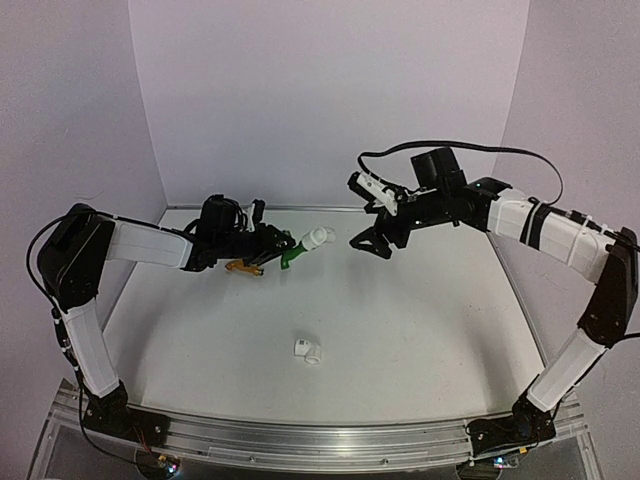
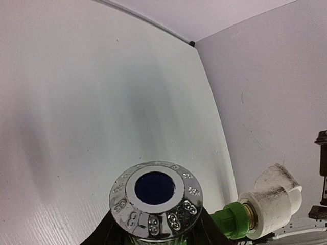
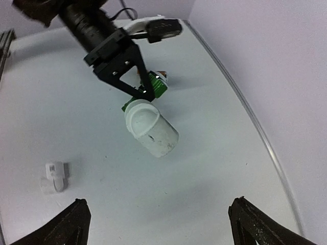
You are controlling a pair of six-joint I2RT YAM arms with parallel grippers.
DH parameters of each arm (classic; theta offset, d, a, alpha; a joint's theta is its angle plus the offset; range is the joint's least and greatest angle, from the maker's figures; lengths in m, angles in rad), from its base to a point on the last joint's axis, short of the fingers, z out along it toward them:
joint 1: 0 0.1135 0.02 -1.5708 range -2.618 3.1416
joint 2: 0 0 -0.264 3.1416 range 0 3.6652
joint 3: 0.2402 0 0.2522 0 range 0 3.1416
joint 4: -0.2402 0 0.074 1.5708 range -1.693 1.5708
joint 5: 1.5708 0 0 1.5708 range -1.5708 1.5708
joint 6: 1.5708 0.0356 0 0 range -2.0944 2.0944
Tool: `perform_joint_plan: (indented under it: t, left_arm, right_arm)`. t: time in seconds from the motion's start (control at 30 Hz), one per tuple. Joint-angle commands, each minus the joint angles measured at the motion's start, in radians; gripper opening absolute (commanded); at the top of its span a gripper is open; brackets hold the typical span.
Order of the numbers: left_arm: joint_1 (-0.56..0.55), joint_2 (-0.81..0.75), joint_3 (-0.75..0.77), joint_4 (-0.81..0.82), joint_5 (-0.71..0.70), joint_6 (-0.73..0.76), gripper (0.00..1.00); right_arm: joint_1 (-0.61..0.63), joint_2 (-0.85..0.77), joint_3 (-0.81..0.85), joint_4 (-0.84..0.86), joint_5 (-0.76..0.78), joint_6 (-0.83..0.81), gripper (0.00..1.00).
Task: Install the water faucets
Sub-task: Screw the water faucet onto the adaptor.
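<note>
**Left hand grips the green faucet, right hand spread wide**

The left hand is clamped on the green faucet, held off the counter. A white pipe fitting sits on the faucet's threaded end, pointing toward 3 o'clock in the top view. The left wrist view shows a chrome knob with a blue centre between the fingers.

The orange-yellow faucet shows just below that hand, at its 7 o'clock.

Further toward 3 o'clock, near the fitting but apart from it, the right hand hovers with its fingers wide apart, holding nothing.

A loose white fitting lies on the counter at 6 o'clock, well apart from both hands.
</note>
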Motion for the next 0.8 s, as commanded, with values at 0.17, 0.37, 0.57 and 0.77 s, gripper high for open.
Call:
perform_joint_plan:
  t: [0.17,0.37,0.57,0.77]
  left_arm:
    - [0.005,-0.05,0.066,-0.07,0.135,0.04,0.0]
    - [0.004,-0.052,0.077,-0.089,0.135,0.058,0.0]
    - [0.002,-0.057,0.091,-0.108,0.132,0.076,0.0]
    - [0.002,-0.057,0.098,-0.12,0.132,0.086,0.0]
  right_arm:
    - [0.006,0.115,0.219,-0.27,-0.198,-0.502,0.84]
    - [0.051,0.207,0.282,-0.269,-0.194,-0.49,0.89]
    - [0.073,0.292,0.349,-0.239,-0.175,-0.432,0.9]
    - [0.091,0.325,0.356,-0.198,-0.128,-0.403,0.9]
